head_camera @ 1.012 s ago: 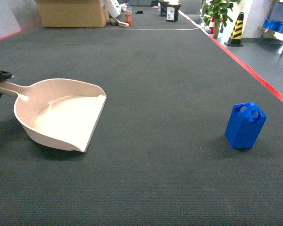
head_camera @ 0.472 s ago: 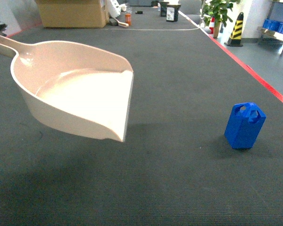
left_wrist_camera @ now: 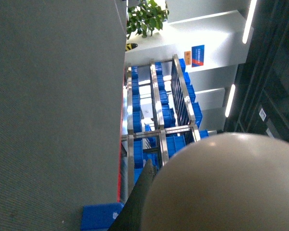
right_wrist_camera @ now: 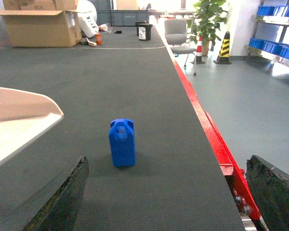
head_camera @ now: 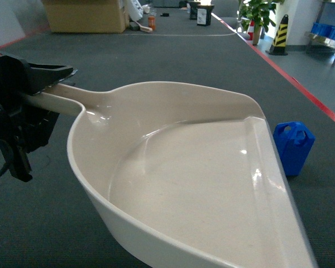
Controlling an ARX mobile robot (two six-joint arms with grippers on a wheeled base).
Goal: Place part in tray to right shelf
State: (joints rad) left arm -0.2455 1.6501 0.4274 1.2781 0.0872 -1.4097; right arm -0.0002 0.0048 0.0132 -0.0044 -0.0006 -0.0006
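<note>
No wording can be read with certainty in any view. The large brown cardboard box at the far end of the dark table top carries a small pale label whose print is too small to make out. In the left wrist view, a blue rectangular wall sign and a small orange sign beside it hang on the white wall behind the steel racks; their characters are blurred beyond reading.
</note>
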